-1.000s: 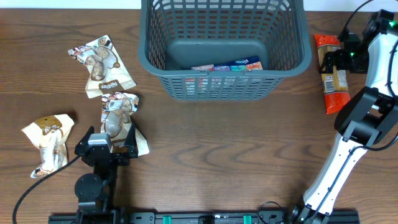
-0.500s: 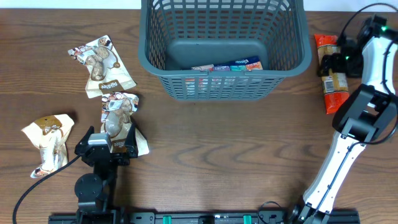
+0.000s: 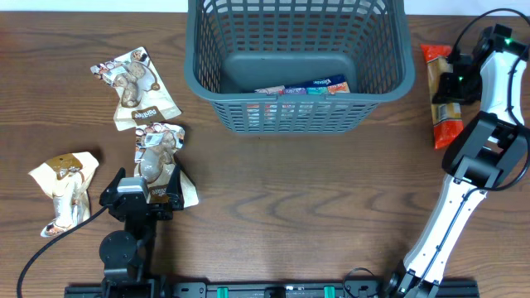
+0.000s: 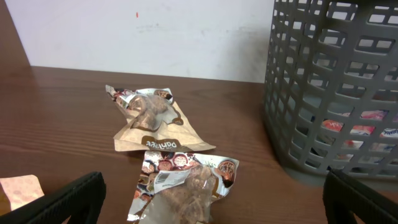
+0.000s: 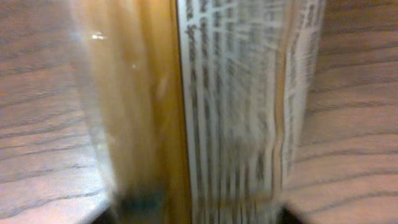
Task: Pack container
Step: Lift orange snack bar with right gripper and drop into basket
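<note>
While container [image 3: 298, 112] sits upright, long axis left-right, left gripper [image 4: 211, 186] gapes empty; right gripper [image 3: 451, 81] at orange packet [image 3: 445, 128], grip unclear.

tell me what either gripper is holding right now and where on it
Left gripper: open, nothing held. Right gripper sits at the middle of the orange packet; whether it has gripped it cannot be told.
</note>
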`<state>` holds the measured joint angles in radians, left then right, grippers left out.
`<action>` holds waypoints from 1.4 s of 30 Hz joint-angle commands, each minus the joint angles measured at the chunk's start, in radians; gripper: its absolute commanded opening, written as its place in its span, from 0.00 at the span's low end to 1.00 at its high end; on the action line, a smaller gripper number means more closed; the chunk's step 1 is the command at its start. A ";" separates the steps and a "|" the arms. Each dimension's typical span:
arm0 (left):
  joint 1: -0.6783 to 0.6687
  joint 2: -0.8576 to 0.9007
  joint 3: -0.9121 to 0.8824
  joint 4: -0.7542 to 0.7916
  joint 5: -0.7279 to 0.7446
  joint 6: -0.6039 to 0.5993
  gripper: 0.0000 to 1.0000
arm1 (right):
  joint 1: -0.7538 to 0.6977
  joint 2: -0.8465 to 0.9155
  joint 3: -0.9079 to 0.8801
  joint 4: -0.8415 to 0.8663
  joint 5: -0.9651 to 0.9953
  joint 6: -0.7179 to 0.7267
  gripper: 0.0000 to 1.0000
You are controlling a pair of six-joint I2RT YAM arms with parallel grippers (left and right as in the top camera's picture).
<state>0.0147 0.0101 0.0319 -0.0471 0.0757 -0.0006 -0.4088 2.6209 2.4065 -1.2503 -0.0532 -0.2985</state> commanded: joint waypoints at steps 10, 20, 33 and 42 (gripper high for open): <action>-0.005 -0.006 -0.027 -0.011 0.023 -0.024 0.99 | 0.032 -0.094 0.091 -0.050 -0.124 0.060 0.01; -0.005 -0.006 -0.027 -0.011 0.048 -0.024 0.99 | 0.100 -0.489 0.280 0.064 -0.123 0.089 0.01; -0.005 -0.006 -0.027 -0.011 0.049 -0.024 0.99 | 0.499 -0.697 0.278 0.012 -0.314 -0.463 0.01; -0.005 -0.006 -0.027 -0.011 0.056 -0.024 0.99 | 0.708 -0.544 0.269 -0.051 -0.284 -0.779 0.01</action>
<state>0.0147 0.0101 0.0319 -0.0444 0.1028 -0.0124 0.2779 2.0563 2.6625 -1.3163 -0.3386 -0.9306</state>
